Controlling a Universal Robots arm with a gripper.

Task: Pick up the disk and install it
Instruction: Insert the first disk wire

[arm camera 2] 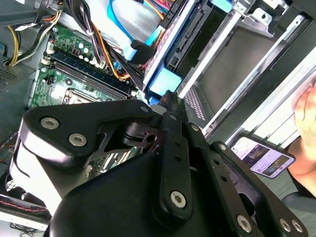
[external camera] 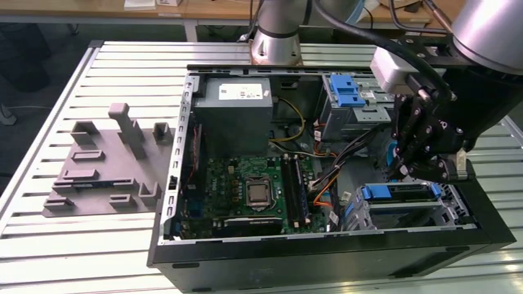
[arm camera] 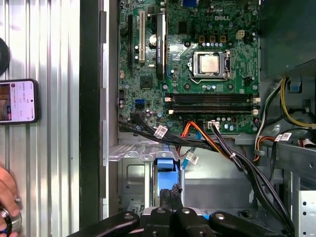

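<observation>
Down in the case, the disk is in plain view below the claw (external camera: 432,164); its grip cannot be told.

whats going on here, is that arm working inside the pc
Yes. A robot arm has its gripper down inside an open computer case, at the drive bay by the case's corner on the exterior view's right. The disk with its blue bracket sits in that bay, right under the gripper. The motherboard lies exposed beside it. In the first wrist view, a person's hand and a phone rest on the table outside the case.
</observation>
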